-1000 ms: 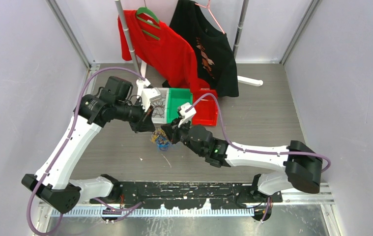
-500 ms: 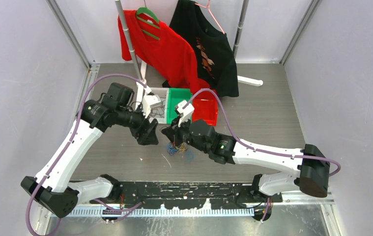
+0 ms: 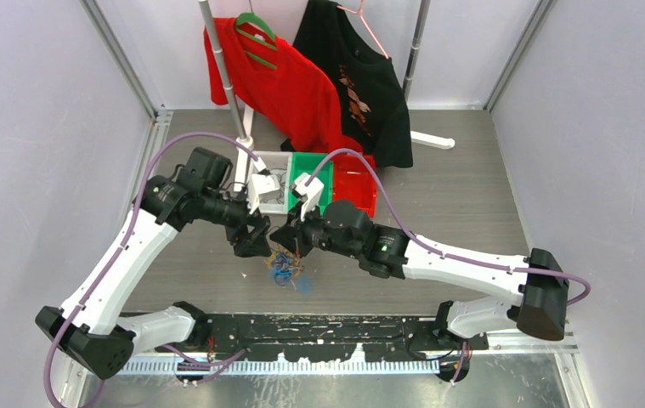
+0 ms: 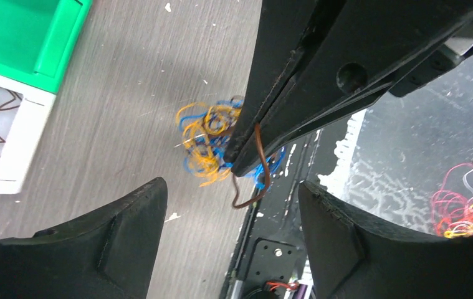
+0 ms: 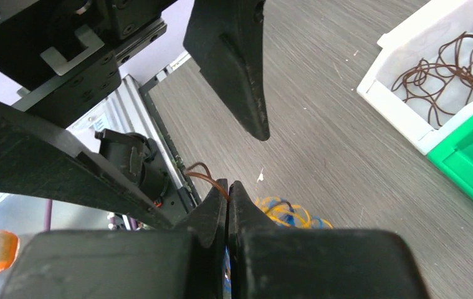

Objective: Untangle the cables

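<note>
The right pincer (image 5: 227,189) is squeezed shut on one thin brown wire (image 4: 260,156). The left pincer (image 4: 229,194) is spread wide and holds nothing. The small clump of orange and blue cables (image 4: 207,142) hangs above the grey surface (image 4: 128,93), under both pincers.

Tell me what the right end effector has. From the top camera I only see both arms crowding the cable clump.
Observer: The right end effector is shut on a single brown cable, which loops out past its tips.
Operator: Is the left one gripping anything?
Observer: No. The left end effector is open wide and holds nothing, and the right one's tip sits just ahead of it.
</note>
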Robot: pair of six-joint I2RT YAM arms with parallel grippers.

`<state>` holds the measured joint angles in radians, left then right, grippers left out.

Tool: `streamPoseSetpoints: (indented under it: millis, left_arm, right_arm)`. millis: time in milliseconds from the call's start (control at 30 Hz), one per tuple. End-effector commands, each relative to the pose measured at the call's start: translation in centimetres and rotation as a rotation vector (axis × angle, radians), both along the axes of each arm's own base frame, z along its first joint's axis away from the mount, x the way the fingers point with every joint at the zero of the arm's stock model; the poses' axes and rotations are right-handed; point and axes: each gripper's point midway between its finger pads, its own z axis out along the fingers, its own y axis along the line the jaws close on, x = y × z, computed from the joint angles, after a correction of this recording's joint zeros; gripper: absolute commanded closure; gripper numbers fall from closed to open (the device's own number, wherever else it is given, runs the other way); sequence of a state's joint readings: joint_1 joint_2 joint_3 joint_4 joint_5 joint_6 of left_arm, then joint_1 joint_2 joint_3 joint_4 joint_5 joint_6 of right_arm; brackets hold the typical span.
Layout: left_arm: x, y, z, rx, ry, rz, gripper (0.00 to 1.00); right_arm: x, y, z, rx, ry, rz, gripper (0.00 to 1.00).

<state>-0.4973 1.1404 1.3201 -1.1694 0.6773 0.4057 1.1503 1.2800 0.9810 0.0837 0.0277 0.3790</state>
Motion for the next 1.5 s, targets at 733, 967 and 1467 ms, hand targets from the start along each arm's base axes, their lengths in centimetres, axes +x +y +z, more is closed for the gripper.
streamPoseSetpoints:
  millis: [733,967,1467]
  left_arm:
    - [0.9,0.1,2.3,-0.028,-0.112,0.023,1.00]
    - [1.1,0.0,4.7,-0.092,-0.039,0.207,1.00]
    - [0.0,-1.7,7.1,-0.188,0.054,0.176,1.00]
  right_arm:
    - [0.0,0.9,3.0,0.091,0.001,0.004,0.87]
    - [3.1,-0.4,2.6,0.129,-0.050,-0.176,0.67]
    - [4.9,1.6,2.3,0.285,-0.030,-0.250,0.49]
